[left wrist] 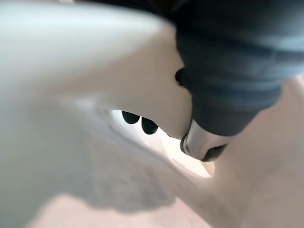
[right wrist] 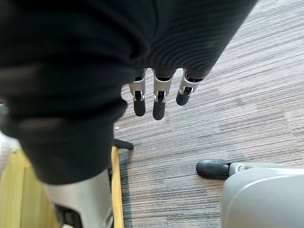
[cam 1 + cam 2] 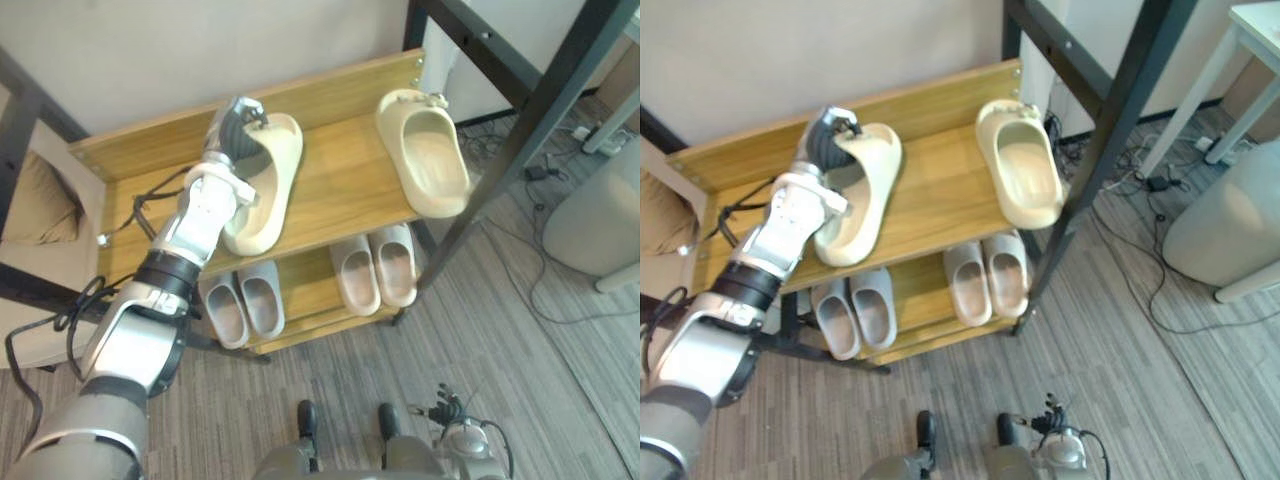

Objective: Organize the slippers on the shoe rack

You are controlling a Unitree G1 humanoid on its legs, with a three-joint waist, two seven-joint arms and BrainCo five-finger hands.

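So the left cream slipper [image 3: 262, 190] lies angled on the shoe rack's [image 3: 340, 190] top shelf, toward its left end. The left hand [image 3: 236, 128] has it at the strap end, fingers [image 1: 148, 126] tucked under the strap and thumb pinching on top. The right cream slipper [image 3: 425, 160] sits at the rack's right end, heel at the front edge. The grey pair [image 3: 243, 305] and beige pair [image 3: 378, 268] on the lower shelf look tidy. I'd say mostly done, except the cream two aren't side by side yet. The right hand [image 2: 159, 102] hangs loose-fingered over the floor [image 2: 228, 123].
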